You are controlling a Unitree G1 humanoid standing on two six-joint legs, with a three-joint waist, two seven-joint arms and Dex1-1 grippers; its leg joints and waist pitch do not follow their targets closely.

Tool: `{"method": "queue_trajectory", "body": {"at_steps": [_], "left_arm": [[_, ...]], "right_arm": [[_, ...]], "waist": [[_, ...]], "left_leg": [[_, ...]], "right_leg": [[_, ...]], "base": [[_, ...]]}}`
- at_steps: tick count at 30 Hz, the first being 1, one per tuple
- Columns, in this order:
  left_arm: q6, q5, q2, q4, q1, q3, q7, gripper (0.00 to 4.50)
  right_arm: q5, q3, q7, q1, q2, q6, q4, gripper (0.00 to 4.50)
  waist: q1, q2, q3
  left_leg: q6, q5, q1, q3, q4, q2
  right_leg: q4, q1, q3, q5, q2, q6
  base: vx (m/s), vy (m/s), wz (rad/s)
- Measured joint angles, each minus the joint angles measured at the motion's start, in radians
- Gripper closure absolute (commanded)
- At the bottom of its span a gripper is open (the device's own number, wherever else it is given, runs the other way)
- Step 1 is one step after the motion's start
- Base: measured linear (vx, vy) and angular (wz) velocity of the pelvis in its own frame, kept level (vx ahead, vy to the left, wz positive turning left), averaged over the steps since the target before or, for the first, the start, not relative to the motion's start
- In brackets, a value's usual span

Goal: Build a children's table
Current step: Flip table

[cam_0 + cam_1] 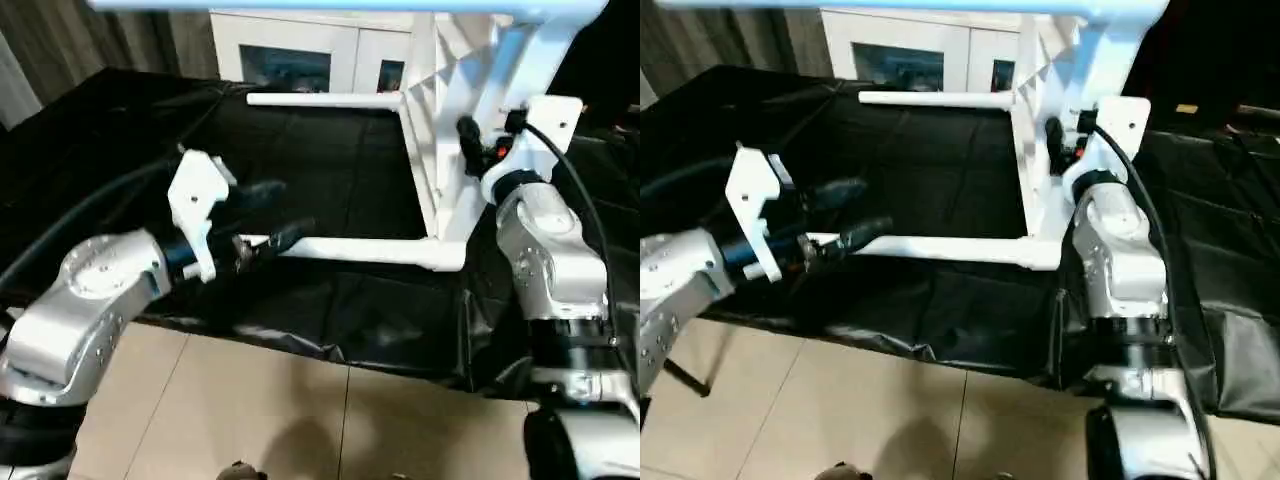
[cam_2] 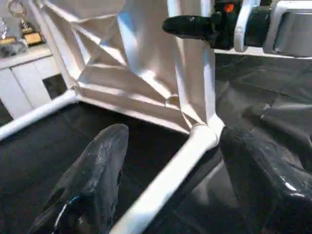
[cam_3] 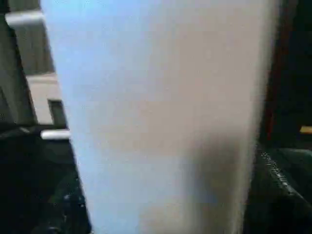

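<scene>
In the left eye view, the tabletop (image 1: 455,110) is seen standing on its edge on the black-draped counter (image 1: 330,150), ribbed underside facing left. Two legs are fitted and run level to the left: a far leg (image 1: 325,99) and a near leg (image 1: 370,250). A third leg (image 1: 350,5) crosses the top of the picture. The left tool (image 1: 268,215) is set about the free end of the near leg, fingers spread, nothing clamped. The right tool (image 1: 470,140) is held at the tabletop's near edge, and whether it grips cannot be told. A white glass-doored cabinet (image 1: 315,55) stands beyond the counter, and a pale tiled floor (image 1: 300,410) lies near.

In the right eye view, the right forearm (image 1: 1120,260) is just right of the near lower corner of the tabletop.

In the left wrist view, the left tool's two black fingers (image 2: 92,185) are seen apart on either side of the near leg, which meets its corner socket (image 2: 207,134).

In the right wrist view, a blurred white surface (image 3: 161,117) blocks nearly everything.
</scene>
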Motion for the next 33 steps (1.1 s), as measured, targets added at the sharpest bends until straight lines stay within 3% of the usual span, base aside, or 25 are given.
{"method": "queue_trajectory", "body": {"at_steps": [4,7,13,18,26,33], "left_arm": [[0.000,0.011,0.003,0.004,-0.020,-0.013,-0.006,1.14],[-0.005,0.022,0.002,0.004,-0.038,-0.020,-0.006,1.14],[-0.043,0.109,-0.003,0.033,-0.049,-0.058,0.019,1.14],[-0.144,0.217,-0.015,0.097,-0.147,-0.063,0.095,1.14],[-0.424,0.548,0.070,0.317,-0.355,-0.078,0.309,1.14],[-0.541,0.695,0.095,0.427,-0.394,-0.107,0.390,1.14]], "right_arm": [[0.003,0.015,0.014,0.126,0.048,-0.061,-0.067,0.84],[0.010,0.023,0.037,0.163,0.052,-0.103,-0.077,0.58],[0.018,0.034,0.156,0.287,0.039,-0.313,-0.145,0.39],[0.016,0.115,0.306,0.379,-0.010,-0.449,-0.227,0.39],[0.020,0.239,0.422,0.372,-0.003,-0.377,-0.233,0.39],[0.016,0.273,0.425,0.357,0.011,-0.361,-0.231,0.39]], "waist": [[0.000,0.000,0.000],[-0.001,0.002,0.000],[-0.001,0.002,0.000],[-0.001,0.002,0.000],[-0.012,0.002,0.000],[0.001,0.002,0.000]], "left_leg": [[0.000,0.000,0.000,-0.001,0.001,0.000],[0.000,0.000,0.001,-0.001,0.001,-0.001],[0.000,0.000,0.003,-0.002,0.000,-0.001],[0.000,0.000,0.003,-0.004,0.000,-0.001],[0.000,0.000,0.008,-0.008,0.000,-0.001],[0.000,0.000,0.006,-0.009,0.000,-0.001]], "right_leg": [[0.000,0.000,0.003,0.000,0.000,0.000],[0.001,0.000,0.005,0.001,0.000,0.001],[0.001,0.001,0.005,0.001,0.001,0.001],[0.001,0.002,0.005,-0.001,0.002,0.004],[0.001,0.006,0.005,0.000,0.004,0.004],[0.000,0.006,0.005,0.002,0.004,-0.001]], "base": [[0.000,0.000,0.00],[0.000,0.000,0.00],[0.000,0.000,0.00],[0.000,0.000,0.00],[0.000,0.000,0.00],[0.000,0.000,0.00]]}}
